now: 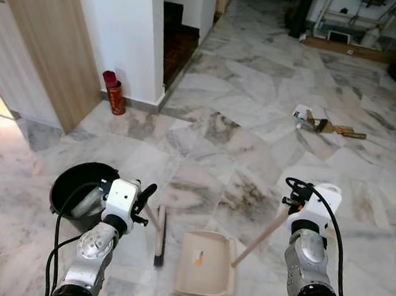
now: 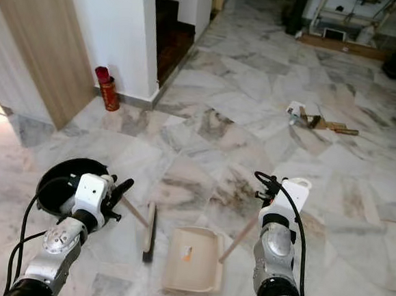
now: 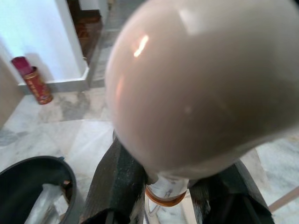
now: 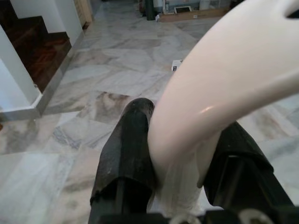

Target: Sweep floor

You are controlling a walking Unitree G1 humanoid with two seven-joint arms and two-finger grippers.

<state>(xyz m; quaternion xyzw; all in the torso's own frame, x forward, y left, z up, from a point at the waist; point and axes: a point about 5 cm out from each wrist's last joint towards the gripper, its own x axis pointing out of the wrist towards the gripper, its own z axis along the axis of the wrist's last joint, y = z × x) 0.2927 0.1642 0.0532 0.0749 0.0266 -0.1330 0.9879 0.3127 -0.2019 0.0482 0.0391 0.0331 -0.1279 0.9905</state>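
Observation:
My left gripper [image 1: 142, 200] is shut on the beige handle [image 3: 196, 79] of a short broom, low on my left side. The broom's black brush head [image 1: 160, 240] rests on the marble floor. My right gripper [image 1: 296, 197] is shut on the pale looped handle [image 4: 224, 84] of a dustpan. The beige dustpan [image 1: 206, 265] lies flat on the floor between my arms, just right of the brush, with a small orange speck in it. Scraps of paper and wood [image 1: 320, 120] lie scattered on the floor far ahead to the right.
A black bucket [image 1: 68, 179] holding a bottle stands by my left arm. A red can [image 1: 114, 95] stands against the white wall corner [image 1: 124, 39], with a wooden door [image 1: 45, 47] to its left and dark stairs [image 1: 179, 40] behind. Boxes and frames stand at the far end.

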